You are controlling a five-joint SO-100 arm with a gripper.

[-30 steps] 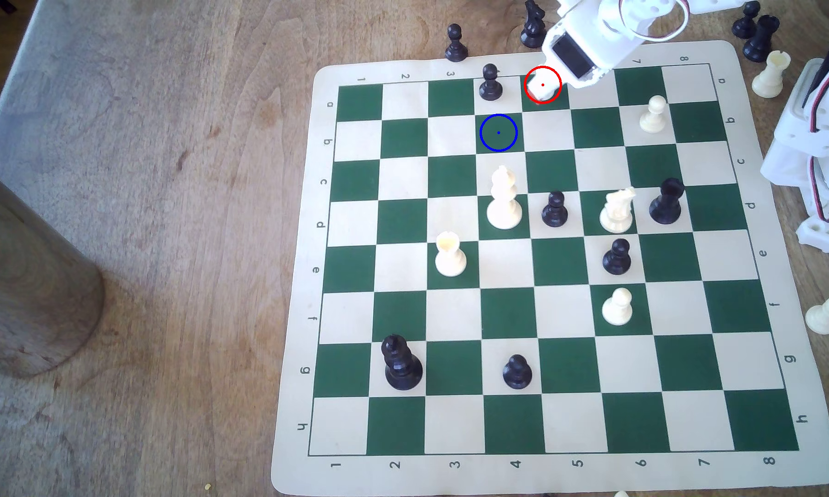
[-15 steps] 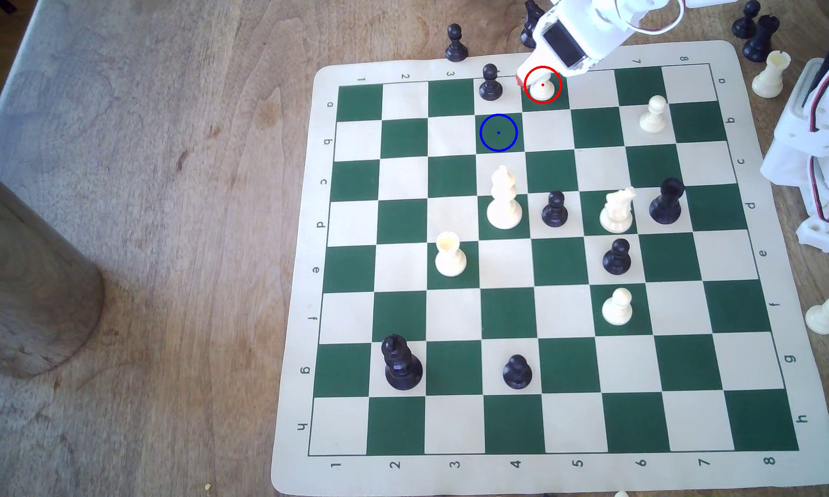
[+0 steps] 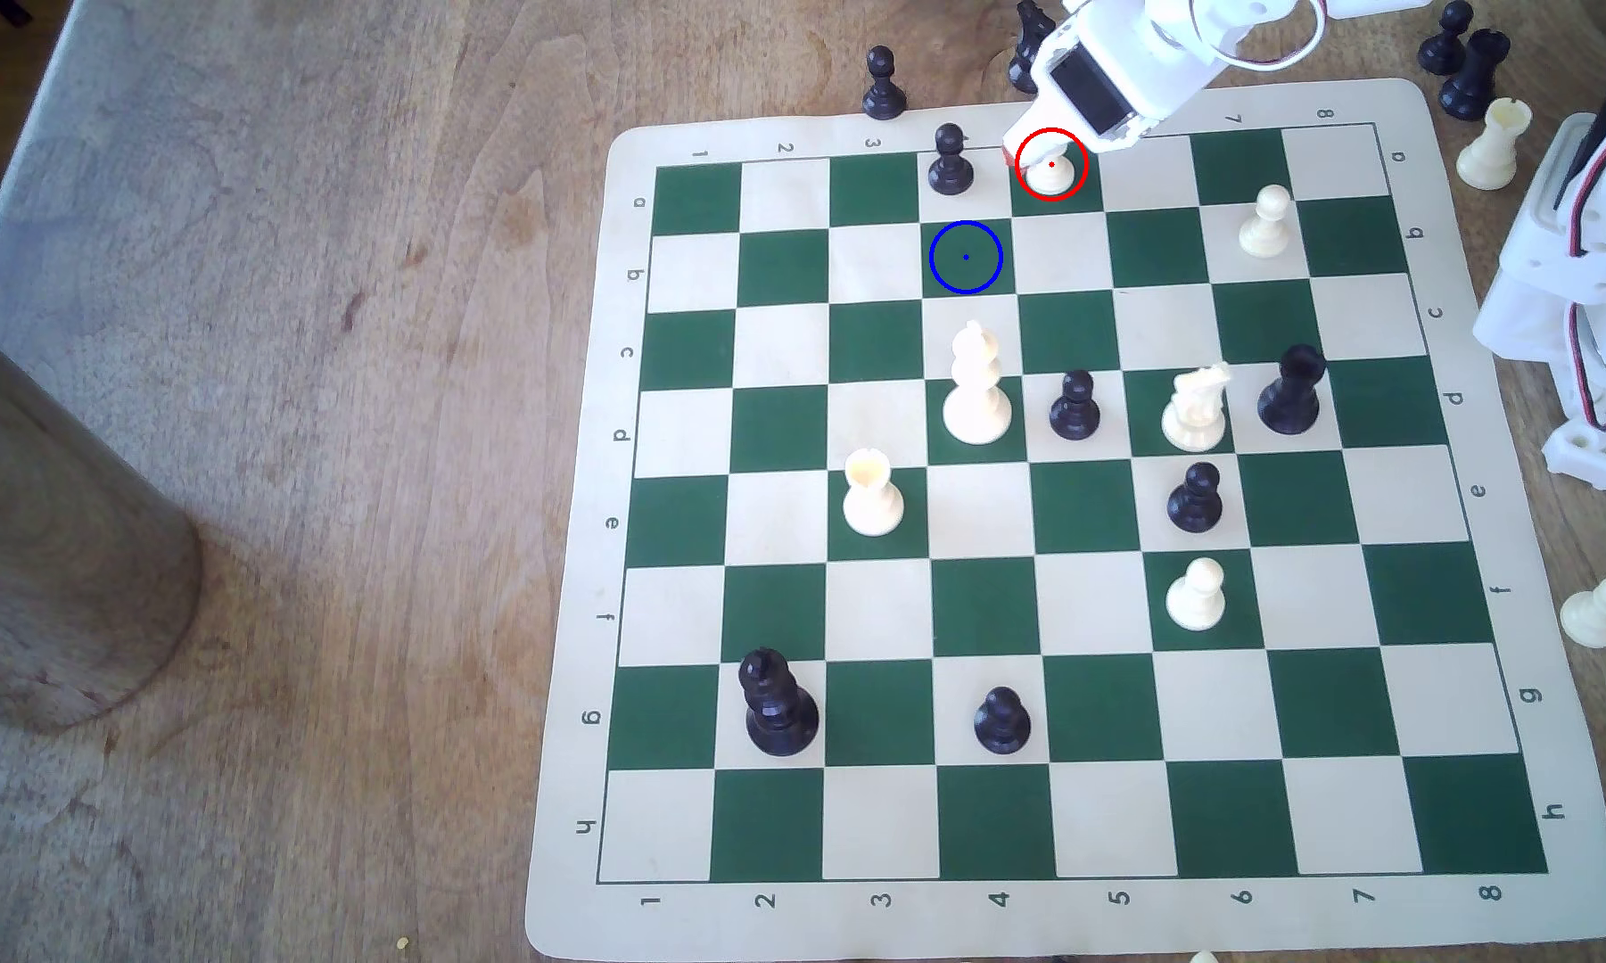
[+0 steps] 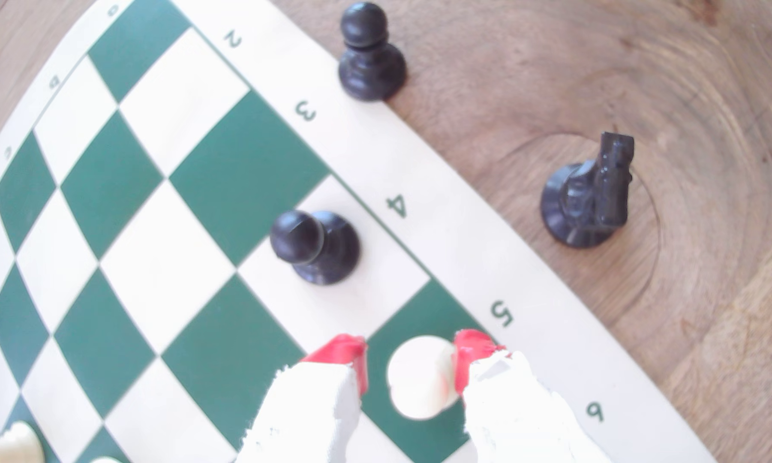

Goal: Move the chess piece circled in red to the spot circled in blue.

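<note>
- The gripper point(image 4: 410, 356) stands open around the chess piece point(image 4: 422, 383); the two red-tipped fingers point(image 4: 346, 356) sit on either side of the round head, one just touching it, the other with a gap of green square between.
- The chess piece point(image 3: 1051, 171) stands upright on a dark green square in the board's outermost row, inside the red ring, under the white gripper body point(image 3: 1105, 88).
- Just past the fingertips in the wrist view runs the board's cream border point(image 4: 446, 249), printed with 4 and 5, then the bare wooden table point(image 4: 553, 67).
- A black pawn point(image 4: 315, 247) stands on the neighbouring cream square, near the free finger but apart from it.
- Off the board beyond the border stand another black pawn point(image 4: 370, 53) and a black knight point(image 4: 591, 196), both well apart from the gripper.
- The spot point(image 3: 966, 257), blue-ringed, lies one square diagonally inward from the gripper, toward the exterior view's left, with no piece on it.
- A tall cream piece point(image 3: 975, 384) stands farther inward past the spot; a bare cream square lies between them.
</note>
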